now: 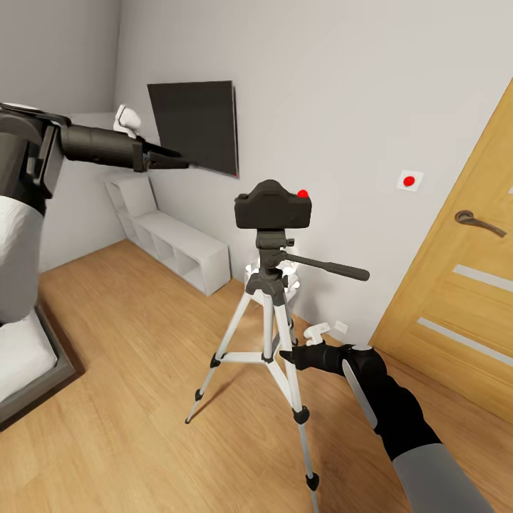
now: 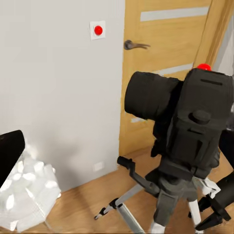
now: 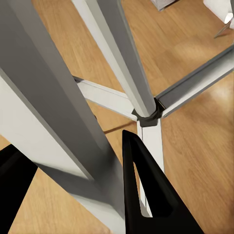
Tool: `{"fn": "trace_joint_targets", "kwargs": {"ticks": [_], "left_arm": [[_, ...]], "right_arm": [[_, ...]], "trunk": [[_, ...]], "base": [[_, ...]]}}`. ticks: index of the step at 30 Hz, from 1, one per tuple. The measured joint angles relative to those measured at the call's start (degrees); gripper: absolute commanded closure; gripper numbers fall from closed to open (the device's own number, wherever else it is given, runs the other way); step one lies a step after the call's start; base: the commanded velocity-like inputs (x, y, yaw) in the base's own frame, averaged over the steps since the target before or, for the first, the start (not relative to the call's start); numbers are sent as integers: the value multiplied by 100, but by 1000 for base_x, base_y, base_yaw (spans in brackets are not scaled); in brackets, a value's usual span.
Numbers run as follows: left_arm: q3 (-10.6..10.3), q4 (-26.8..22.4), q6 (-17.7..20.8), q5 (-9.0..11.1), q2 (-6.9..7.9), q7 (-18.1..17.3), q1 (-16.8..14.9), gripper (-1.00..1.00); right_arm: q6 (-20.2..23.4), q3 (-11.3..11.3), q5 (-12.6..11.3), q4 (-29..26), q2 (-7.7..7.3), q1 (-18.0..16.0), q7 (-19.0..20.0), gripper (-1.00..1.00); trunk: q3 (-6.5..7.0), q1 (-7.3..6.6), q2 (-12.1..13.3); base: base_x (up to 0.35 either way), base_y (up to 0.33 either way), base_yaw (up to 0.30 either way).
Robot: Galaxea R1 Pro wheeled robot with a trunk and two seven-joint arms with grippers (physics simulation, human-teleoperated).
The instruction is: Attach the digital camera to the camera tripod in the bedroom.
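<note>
The digital camera sits on the black pan head of the camera tripod, which stands on the light wood floor of the bedroom, between the low white cube shelves and the wooden door. The right gripper is low at the tripod, its fingers grasping one silver-white leg near the centre brace. The left gripper is raised well apart from the camera, in front of the wall TV; whether its fingers are released or clenched cannot be told. A white wall plate with a red dot hangs beside the door.
</note>
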Motion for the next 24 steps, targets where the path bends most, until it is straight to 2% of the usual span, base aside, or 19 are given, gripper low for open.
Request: {"fn": "trace_joint_targets", "kwargs": {"ticks": [3, 4, 6, 7, 9, 10, 13, 14, 16, 17, 20, 24], "left_arm": [[1, 81, 36, 3, 184, 2, 18, -100], [1, 209, 75, 1, 304, 18, 29, -100], [2, 412, 111, 0, 423, 56, 35, -100], [2, 694, 134, 0, 524, 98, 40, -100], [3, 1088, 143, 4, 604, 131, 43, -100], [-4, 1534, 124, 6, 660, 153, 49, -100], [1, 2339, 54, -27, 709, 192, 49, -100], [10, 2797, -66, -78, 728, 209, 50, -100], [21, 3200, -289, -83, 742, 243, 50, -100], [4, 3462, -583, -80, 751, 288, 56, -100], [17, 3764, -1154, -60, 760, 370, 65, -100], [30, 3907, -1495, -33, 745, 382, 74, -100]], "right_arm": [[0, 0, -1, 0, 0, 0, 0, 100], [0, 0, -2, 0, -1, -1, -1, 100], [0, 0, -2, 0, 0, 0, 0, 100], [-1, 1, -5, -1, -1, -1, -1, 100], [-1, 1, -4, 0, 0, 0, -1, 100], [0, 1, -7, -1, -1, -1, -1, 100], [0, 0, -5, 0, -1, -1, -1, 100], [-1, 1, -7, -1, -1, -1, -1, 100], [0, 1, -4, 0, -1, -1, -1, 100], [-1, 1, -5, 0, -1, -1, 0, 100], [0, 1, -2, 0, 1, -1, -1, 100], [0, 1, -2, 0, 0, 0, 0, 100]], "trunk": [[0, 0, 0], [0, 0, 1], [0, 0, 1], [0, 1, 1], [0, 0, 1], [-1, 0, 1], [0, 0, 1], [-1, 0, 1], [0, 0, 0], [0, 0, 1], [0, 0, 0], [0, 0, 0]], "base": [[0, 0, 0], [0, 0, 0], [0, 0, 0], [0, 0, 0], [0, 0, 0], [0, 0, 0], [0, 0, 0], [0, 0, 0], [0, 0, 0], [0, 0, 0], [0, 0, 0], [0, 0, 0]]}}
